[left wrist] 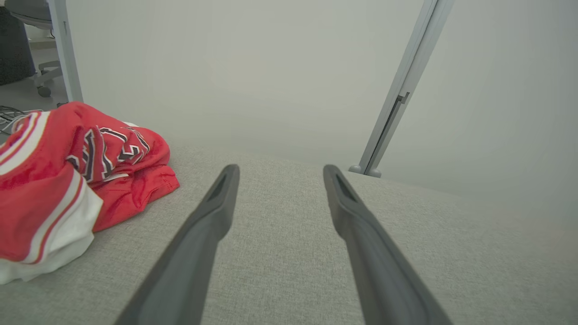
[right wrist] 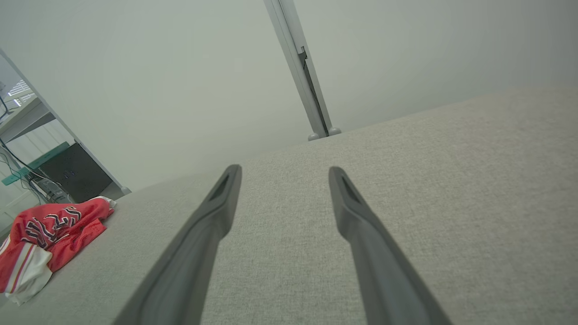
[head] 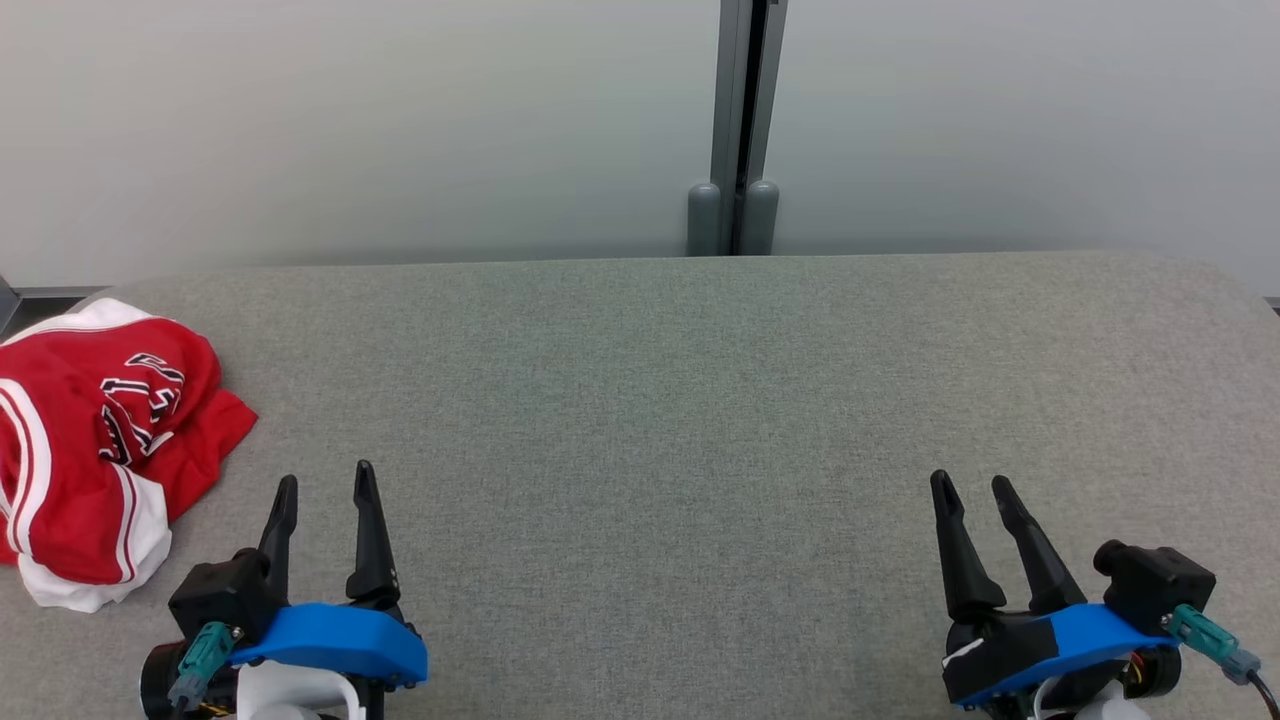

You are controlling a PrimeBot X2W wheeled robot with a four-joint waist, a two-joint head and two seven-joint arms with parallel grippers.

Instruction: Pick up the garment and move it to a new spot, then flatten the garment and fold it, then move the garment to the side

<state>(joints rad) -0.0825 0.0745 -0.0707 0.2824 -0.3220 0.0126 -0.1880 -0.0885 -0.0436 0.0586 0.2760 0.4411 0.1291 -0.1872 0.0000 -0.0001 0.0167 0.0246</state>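
Head view. Garment [head: 100, 450], a red jersey with white trim, lies crumpled at the left edge of the frame, at the left end of the grey cloth-covered counter [head: 650, 400]. Left gripper [head: 326, 475] at lower left: jaws wide apart, nothing between them, tips just right of the garment's near hem and not touching it. Right gripper [head: 972, 480] at lower right: jaws equally spread, empty, well apart from the garment. Middle of the counter is bare cloth. A grey post [head: 740, 120] stands behind the far edge, upper centre.

Left wrist view. Left gripper [left wrist: 281, 169] points along the counter [left wrist: 451, 225]. The garment [left wrist: 67, 180] fills the left side of the frame, bunched in a heap, lettering partly folded under. Jaws spread, holding nothing.

Right wrist view. Right gripper [right wrist: 284, 169] over bare counter [right wrist: 451, 180]. The garment [right wrist: 54, 230] is small at lower left. Jaws spread, holding nothing.

Judgement: step one, the pick-up, is not yet begun. The next move likely falls to the left arm: swing left over the heap, come down on a raised fold or the trimmed hem, close, then lift and carry towards the open middle. Biting too deep could gather several layers and make flattening harder.
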